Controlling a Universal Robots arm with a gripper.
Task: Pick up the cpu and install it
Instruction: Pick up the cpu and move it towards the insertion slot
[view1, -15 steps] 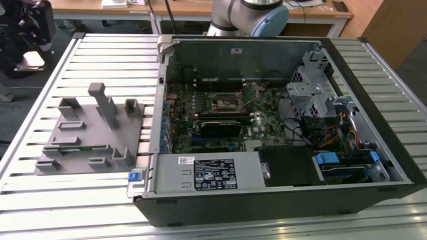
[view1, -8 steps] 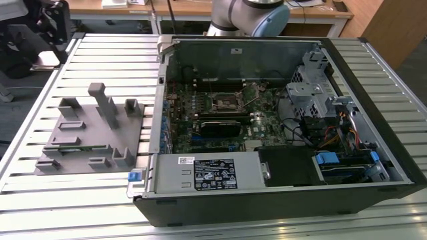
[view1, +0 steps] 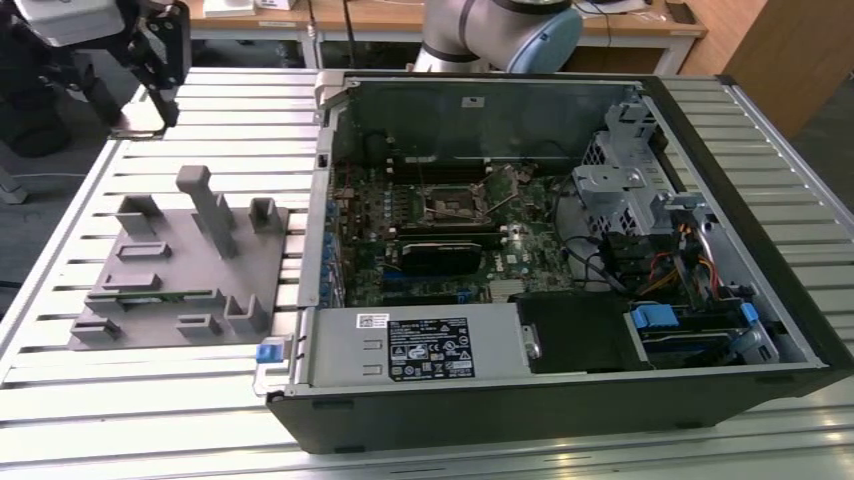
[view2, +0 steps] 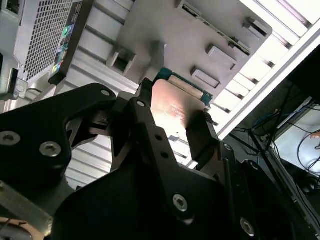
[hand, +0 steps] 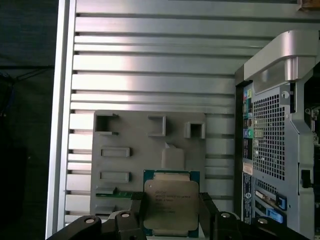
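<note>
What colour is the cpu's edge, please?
Teal-green around the cpu, best in the first wrist view.

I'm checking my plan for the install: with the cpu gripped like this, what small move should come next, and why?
Probably carry it toward the exterior view's right. The jaws are shut on the cpu, clear of the gray fixture plate, while the motherboard socket sits inside the open case.
</note>
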